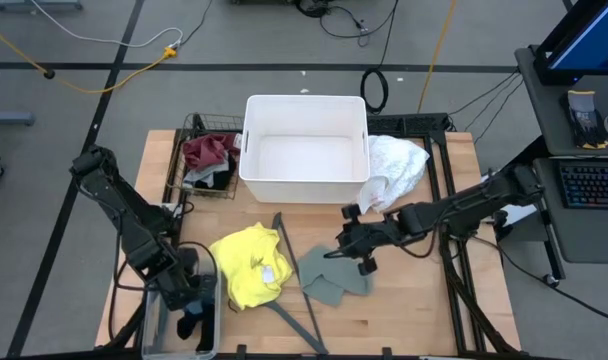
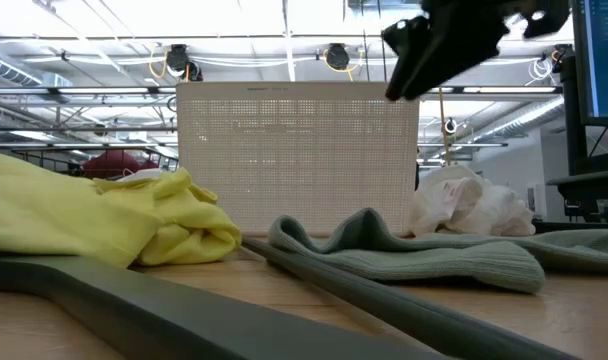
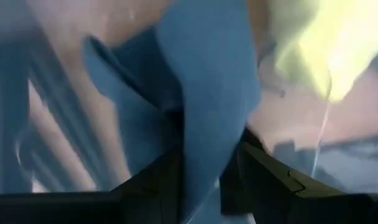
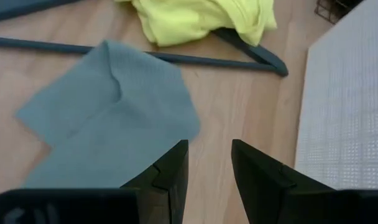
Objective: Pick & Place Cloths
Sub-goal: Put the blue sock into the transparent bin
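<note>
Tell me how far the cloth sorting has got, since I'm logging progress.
Nothing shows in the white bin. In hand: the left tool grips a teal cloth at the clear container; the right tool hovers empty over the sage green cloth. Left: the yellow cloth and white cloth on the table, the maroon cloth in the wire basket.

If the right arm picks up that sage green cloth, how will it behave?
The sage green ribbed cloth will probably drape limply, since it lies in soft folds. It looks light, so it should lift easily. One edge seems to overlap the thin dark grey clothes hanger, which might shift.
</note>
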Controlling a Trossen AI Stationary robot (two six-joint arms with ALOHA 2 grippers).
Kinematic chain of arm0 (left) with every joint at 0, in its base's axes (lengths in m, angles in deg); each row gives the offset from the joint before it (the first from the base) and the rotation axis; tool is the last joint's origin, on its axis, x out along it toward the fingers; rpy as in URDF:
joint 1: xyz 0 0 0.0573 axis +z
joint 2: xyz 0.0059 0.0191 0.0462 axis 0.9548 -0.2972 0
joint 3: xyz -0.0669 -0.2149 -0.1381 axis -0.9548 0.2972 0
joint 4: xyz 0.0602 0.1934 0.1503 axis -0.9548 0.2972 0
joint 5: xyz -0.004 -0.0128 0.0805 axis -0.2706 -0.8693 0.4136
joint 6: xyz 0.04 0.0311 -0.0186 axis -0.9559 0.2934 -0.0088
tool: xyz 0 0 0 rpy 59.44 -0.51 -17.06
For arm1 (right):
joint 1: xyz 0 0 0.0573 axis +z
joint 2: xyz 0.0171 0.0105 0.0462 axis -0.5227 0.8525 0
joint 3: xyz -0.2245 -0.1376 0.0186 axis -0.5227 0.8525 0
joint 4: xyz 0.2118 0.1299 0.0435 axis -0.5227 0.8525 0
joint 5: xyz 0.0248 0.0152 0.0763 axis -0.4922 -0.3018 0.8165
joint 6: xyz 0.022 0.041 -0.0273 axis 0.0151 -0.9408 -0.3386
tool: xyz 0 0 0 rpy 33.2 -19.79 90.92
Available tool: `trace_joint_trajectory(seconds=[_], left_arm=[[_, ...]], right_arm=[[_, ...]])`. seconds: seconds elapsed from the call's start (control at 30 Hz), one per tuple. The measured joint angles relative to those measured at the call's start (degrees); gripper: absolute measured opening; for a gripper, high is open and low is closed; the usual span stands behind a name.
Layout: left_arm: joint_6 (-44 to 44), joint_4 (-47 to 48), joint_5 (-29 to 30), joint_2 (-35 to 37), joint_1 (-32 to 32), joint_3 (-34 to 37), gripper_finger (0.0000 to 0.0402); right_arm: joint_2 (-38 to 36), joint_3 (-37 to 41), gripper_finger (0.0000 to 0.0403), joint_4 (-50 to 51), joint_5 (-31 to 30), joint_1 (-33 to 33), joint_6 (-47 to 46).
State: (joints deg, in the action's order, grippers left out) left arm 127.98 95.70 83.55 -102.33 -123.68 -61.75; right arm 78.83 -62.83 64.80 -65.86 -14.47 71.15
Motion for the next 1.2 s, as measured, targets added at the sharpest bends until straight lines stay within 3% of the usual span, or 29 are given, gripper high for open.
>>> trace_joint_trajectory(seconds=[0.1,0.4,0.57,0.77,1.2], left_arm=[[-0.1,-3.1,-1.6,0.0,0.0,0.0,0.0152],[-0.1,-13.6,-1.6,0.1,0.0,0.0,0.0152],[2.1,-17.2,-1.9,0.1,0.0,0.0,0.0152],[4.0,-15.7,-7.6,0.1,0.0,0.0,0.0152],[0.5,-15.5,-6.8,0.5,-1.0,0.0,0.0152]], right_arm=[[0.0,2.8,0.0114,-2.9,0.7,-0.4,0.0],[0.0,10.5,0.0114,-12.7,12.0,-1.0,-1.6],[0.0,12.0,0.0114,-15.0,12.3,-0.9,-1.7],[0.0,12.0,0.012,-15.2,12.3,-0.3,-1.6],[0.0,12.0,0.0236,-15.5,11.9,0.7,-6.1]])
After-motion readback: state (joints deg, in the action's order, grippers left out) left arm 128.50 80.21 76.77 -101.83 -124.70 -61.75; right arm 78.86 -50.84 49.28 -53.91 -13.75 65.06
